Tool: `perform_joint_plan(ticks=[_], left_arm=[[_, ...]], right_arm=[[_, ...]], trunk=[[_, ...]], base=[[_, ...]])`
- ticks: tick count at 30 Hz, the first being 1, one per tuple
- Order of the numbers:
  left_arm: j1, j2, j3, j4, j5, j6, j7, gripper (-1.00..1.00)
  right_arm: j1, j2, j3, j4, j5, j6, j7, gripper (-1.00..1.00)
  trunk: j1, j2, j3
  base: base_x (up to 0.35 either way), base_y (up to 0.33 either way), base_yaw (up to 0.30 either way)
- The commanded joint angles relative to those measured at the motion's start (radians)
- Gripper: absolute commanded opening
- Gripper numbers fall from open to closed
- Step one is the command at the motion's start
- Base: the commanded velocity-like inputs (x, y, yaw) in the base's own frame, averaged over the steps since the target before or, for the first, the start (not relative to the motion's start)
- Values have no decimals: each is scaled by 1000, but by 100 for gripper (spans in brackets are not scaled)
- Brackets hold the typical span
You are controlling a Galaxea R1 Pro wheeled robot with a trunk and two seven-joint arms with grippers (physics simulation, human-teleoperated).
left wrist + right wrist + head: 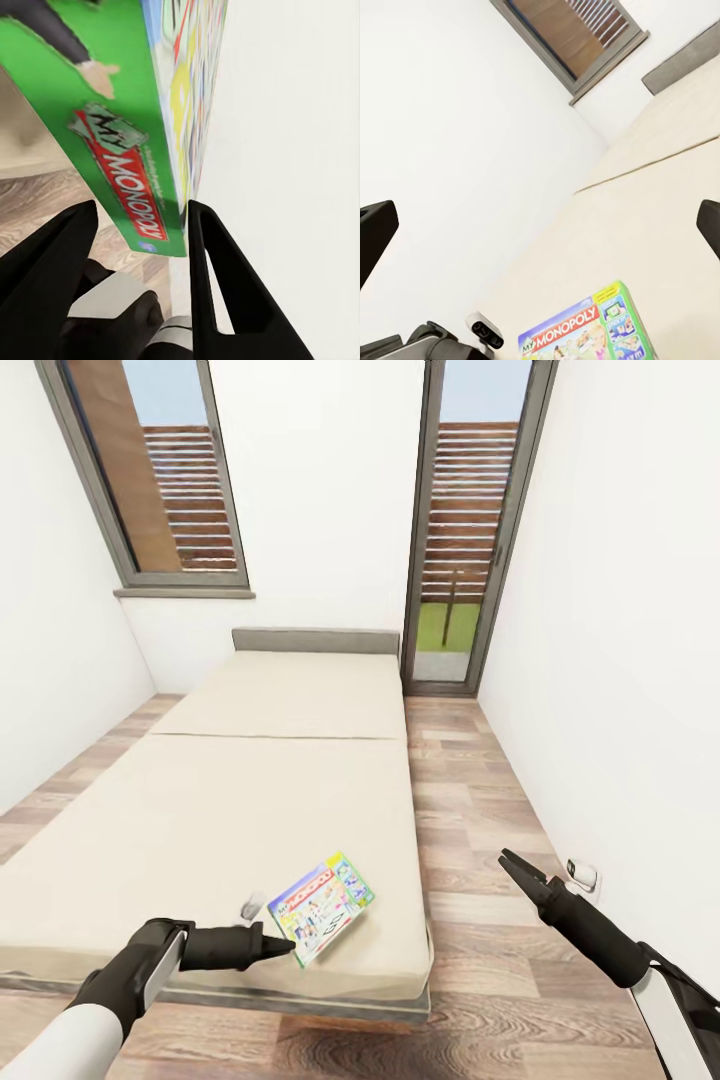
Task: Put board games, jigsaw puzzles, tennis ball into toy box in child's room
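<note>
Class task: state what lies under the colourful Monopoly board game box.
The flat green-edged Monopoly box is held by the left gripper above the plain beige mattress near its foot.

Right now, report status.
Left gripper closed on edge of green-edged cartoon-lid board game above beige bed. Right gripper open, empty. No obstruction visible.

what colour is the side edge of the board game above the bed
Green, with a red Monopoly logo on the board game; clearest in the left wrist view.
</note>
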State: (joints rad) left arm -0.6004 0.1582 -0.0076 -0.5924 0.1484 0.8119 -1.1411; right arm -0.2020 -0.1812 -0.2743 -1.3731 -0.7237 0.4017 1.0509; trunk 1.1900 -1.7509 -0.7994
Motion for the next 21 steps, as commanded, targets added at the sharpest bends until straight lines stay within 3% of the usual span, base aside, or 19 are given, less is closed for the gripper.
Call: perform_joint_plan(ticks=[1, 11, 14, 18, 21], left_arm=[[-1, 2, -1, -1, 2, 6, -8, -100], [0, 9, -11, -79, -3, 11, -117, -100], [1, 28, -11, -98, -3, 14, -168, -100], [-1, 75, -6, -113, -3, 17, -274, -100], [-2, 87, -6, -129, -3, 25, -319, -100]], right_arm=[[0, 0, 0, 0, -6, 9, 1, 100], [0, 3, 0, 0, -6, 3, 3, 100], [0, 4, -1, 0, -6, 3, 3, 100], [0, 2, -1, 0, -6, 4, 3, 100], [0, 5, -1, 1, -5, 4, 2, 100]], trunk=[[-4, 7, 2], [-42, 77, 34], [-54, 98, 43], [-69, 126, 56], [-81, 147, 65]], base=[[0, 0, 0], [0, 0, 0], [0, 0, 0], [0, 0, 0], [0, 0, 0]])
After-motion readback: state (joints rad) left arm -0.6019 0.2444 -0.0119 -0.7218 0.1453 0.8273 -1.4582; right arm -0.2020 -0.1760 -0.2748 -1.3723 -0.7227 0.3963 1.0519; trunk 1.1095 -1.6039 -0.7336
